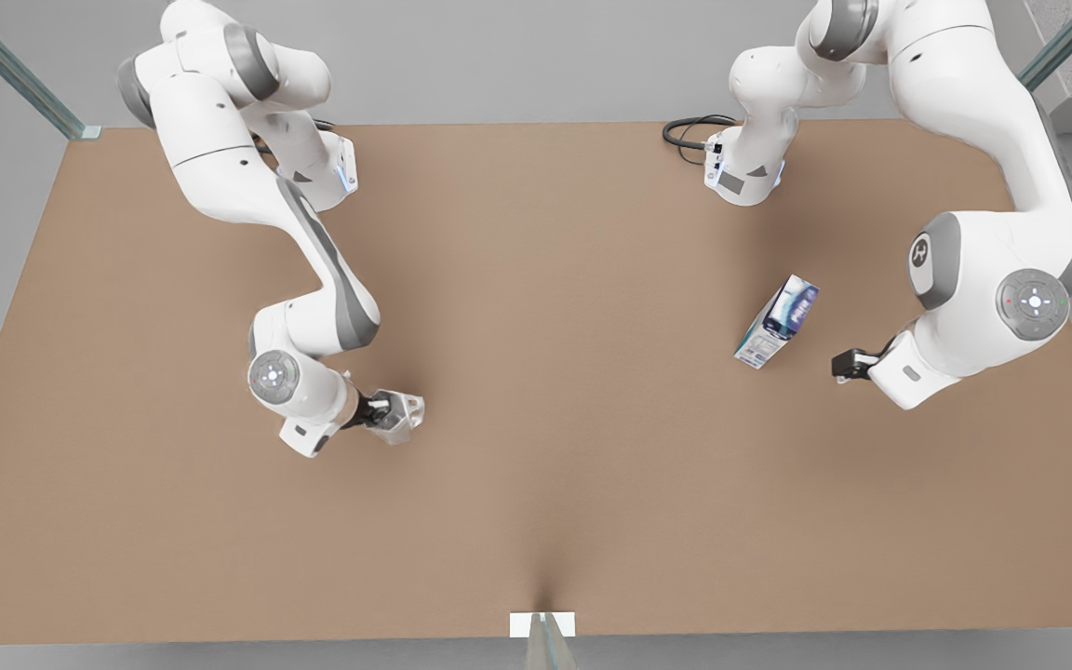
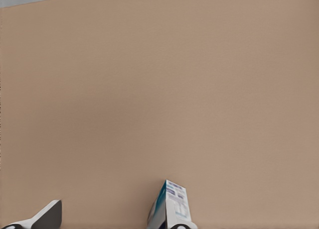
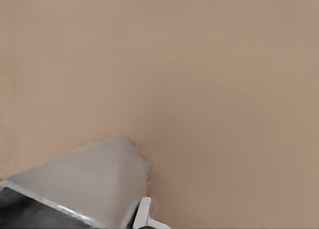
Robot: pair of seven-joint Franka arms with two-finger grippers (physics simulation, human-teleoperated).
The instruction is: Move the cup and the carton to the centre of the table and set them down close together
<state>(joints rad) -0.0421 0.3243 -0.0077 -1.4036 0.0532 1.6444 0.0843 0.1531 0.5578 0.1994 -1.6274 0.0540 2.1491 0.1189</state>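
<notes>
The translucent grey cup [image 1: 399, 412] sits between the fingers of my right gripper [image 1: 394, 411], on the front view's left and low over the brown table [image 1: 555, 391]. In the right wrist view the cup [image 3: 89, 181] looms close, with one white fingertip [image 3: 144, 216] beside it. The white and blue carton [image 1: 778, 321] stands on the table at the front view's right. My left gripper [image 1: 845, 365] is a short way beside the carton, apart from it, and open. Seen from the left wrist, the carton [image 2: 170, 205] rises near one of the spread fingertips [image 2: 47, 216].
Both arm bases stand at the table's far edge, with a black cable [image 1: 690, 130] looped by the one on the front view's right. A white bracket [image 1: 542, 623] sits at the middle of the near edge. Bare tabletop stretches between the carton and my right gripper.
</notes>
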